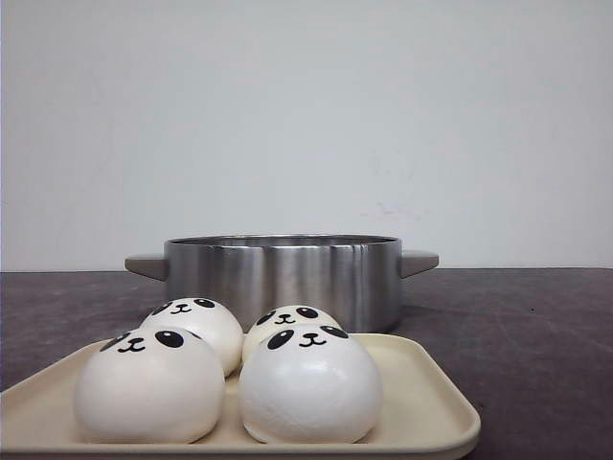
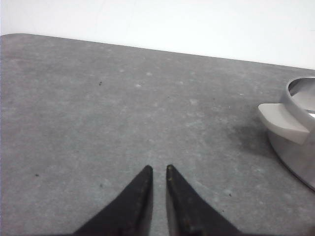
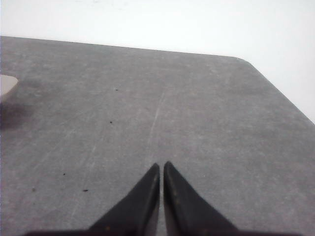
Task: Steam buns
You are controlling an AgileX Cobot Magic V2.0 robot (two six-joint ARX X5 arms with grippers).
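Observation:
Several white panda-face buns sit on a cream tray [image 1: 436, 393] at the front: front left bun [image 1: 148, 388], front right bun [image 1: 309, 385], back left bun [image 1: 196, 326], back right bun [image 1: 284, 322]. A steel pot [image 1: 283, 273] with grey handles stands behind the tray; it also shows in the left wrist view [image 2: 298, 132]. My left gripper [image 2: 158, 169] is shut and empty over bare table, left of the pot. My right gripper [image 3: 161, 166] is shut and empty over bare table. Neither gripper shows in the front view.
The dark grey table [image 1: 536, 326] runs to a white wall behind. In the right wrist view a pale handle tip [image 3: 7, 86] shows at the frame edge, and the table's rounded corner [image 3: 246, 61] lies ahead.

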